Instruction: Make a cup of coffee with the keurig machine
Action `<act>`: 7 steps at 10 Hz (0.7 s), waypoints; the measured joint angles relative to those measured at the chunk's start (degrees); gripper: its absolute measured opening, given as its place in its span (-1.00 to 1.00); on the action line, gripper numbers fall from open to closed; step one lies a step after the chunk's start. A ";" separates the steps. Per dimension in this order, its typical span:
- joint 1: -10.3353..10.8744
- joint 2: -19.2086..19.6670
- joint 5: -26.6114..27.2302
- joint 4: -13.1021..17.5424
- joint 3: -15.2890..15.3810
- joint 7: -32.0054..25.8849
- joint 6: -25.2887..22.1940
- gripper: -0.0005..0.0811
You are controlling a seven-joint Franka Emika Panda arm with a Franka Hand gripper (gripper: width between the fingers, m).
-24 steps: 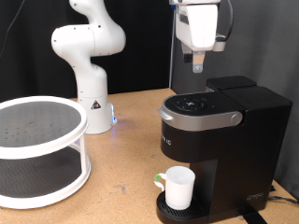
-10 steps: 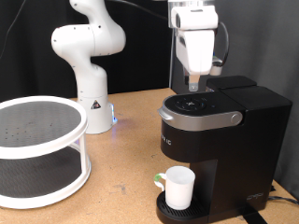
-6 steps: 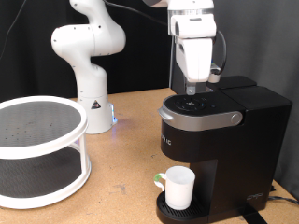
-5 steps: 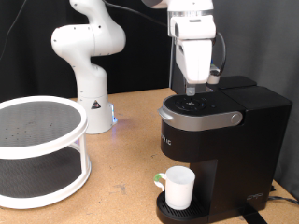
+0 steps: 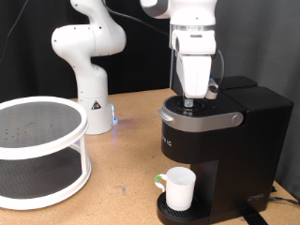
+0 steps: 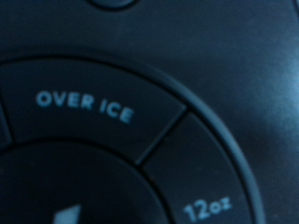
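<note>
The black keurig machine [image 5: 220, 141] stands at the exterior view's right, its silver-grey lid handle down. The white cup [image 5: 178, 187] sits on its drip tray under the spout. My gripper [image 5: 191, 100] points straight down onto the round button panel on the machine's top, its fingertips at or touching the buttons. The fingers look close together. The wrist view is filled by the black button panel, with the labels "OVER ICE" [image 6: 84, 105] and "12oz" [image 6: 206, 209] lit blue; no fingers show there.
A white two-tier round rack [image 5: 37, 150] stands at the exterior view's left. A second white robot arm's base [image 5: 89, 66] stands behind it at the back of the wooden table [image 5: 122, 169].
My gripper has come down and slightly left, from well above the machine onto its top button panel. The cup and machine have not moved.
</note>
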 joint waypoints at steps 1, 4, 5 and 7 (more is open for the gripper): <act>0.00 0.20 -0.05 0.24 0.01 0.05 0.00 -0.99; 0.01 0.55 0.18 0.96 0.01 -0.02 -1.44 -0.99; 0.01 0.90 0.49 1.60 0.00 -0.38 -2.85 -0.99; 0.01 1.63 1.04 2.93 -0.03 -1.08 -5.30 -0.99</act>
